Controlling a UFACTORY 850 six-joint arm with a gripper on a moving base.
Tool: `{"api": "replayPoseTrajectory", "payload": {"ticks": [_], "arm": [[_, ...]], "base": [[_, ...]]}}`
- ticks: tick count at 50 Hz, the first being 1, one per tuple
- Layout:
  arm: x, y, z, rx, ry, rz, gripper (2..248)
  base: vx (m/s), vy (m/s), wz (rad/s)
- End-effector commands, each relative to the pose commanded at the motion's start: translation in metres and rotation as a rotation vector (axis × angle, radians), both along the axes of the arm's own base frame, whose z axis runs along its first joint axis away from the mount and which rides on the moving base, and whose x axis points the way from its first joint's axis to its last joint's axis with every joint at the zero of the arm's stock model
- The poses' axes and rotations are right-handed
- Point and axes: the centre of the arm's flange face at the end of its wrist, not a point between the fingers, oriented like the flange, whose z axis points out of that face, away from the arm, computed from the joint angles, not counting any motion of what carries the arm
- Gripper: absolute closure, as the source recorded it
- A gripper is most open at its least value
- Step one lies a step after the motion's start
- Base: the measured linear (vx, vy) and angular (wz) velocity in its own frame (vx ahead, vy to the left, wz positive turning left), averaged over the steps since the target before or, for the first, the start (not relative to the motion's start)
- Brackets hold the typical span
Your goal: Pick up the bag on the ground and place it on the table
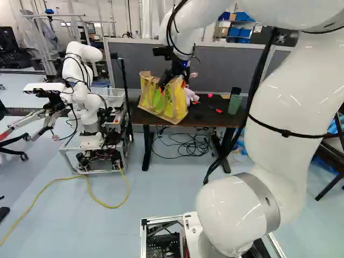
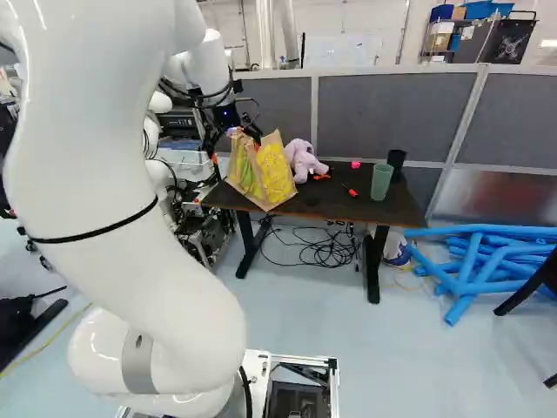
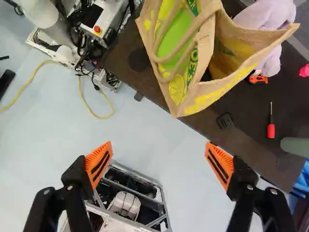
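Note:
In the left base view my gripper (image 1: 173, 86) is at the yellow and brown bag (image 1: 174, 103), which stands upright on the dark table (image 1: 215, 119) near its left end and front edge. The right base view shows the bag (image 2: 277, 174) beside a plush toy. Seen from the wrist, the gripper (image 3: 159, 157) is open, its orange-padded fingers wide apart with nothing between them. Ahead of the fingers lies the bag (image 3: 205, 94), its top gaping and its looped handles (image 3: 186, 46) free of the gripper.
On the table are a light purple plush toy (image 2: 302, 160), a green cup (image 2: 381, 181), a black cup (image 2: 397, 160) and a red screwdriver (image 3: 271, 129). Another robot (image 1: 80, 75) stands left of the table. Cables (image 2: 318, 248) lie beneath it; blue tubes (image 2: 474, 266) are on the floor to its right.

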Motion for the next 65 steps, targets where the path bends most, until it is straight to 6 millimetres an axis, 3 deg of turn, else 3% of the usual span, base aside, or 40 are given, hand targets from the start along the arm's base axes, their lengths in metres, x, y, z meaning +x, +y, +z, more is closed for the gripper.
{"api": "replayPoseTrajectory", "payload": {"ticks": [29, 65], "arm": [[-0.040, -0.022, -0.065, 0.052, -0.202, -0.113, 3], [-0.113, -0.046, -0.141, 0.134, -0.459, -0.235, 3]], "base": [[0.000, 0.000, 0.000], [0.000, 0.000, 0.000]]}}
